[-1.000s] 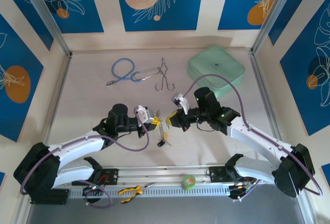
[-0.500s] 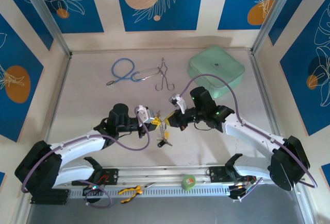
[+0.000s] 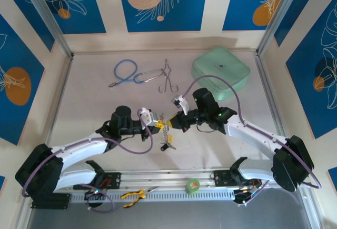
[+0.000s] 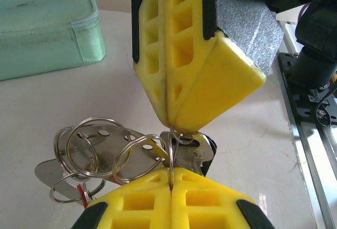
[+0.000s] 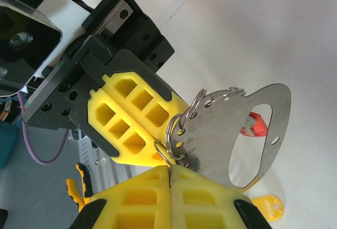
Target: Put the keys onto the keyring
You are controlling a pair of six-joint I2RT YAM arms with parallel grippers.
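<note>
The keyring [image 5: 213, 134], a flat silver oval plate carrying several split rings [image 4: 87, 145], hangs above the table's middle. A silver key [image 4: 190, 156] sits against one ring, a red tag [image 5: 255, 122] and yellow tag [image 5: 268, 207] nearby.

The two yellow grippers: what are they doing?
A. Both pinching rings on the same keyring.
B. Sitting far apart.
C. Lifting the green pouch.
A: the left gripper and the right gripper meet tip to tip, each shut on a thin ring of the keyring, while the green pouch lies apart at the back.
</note>
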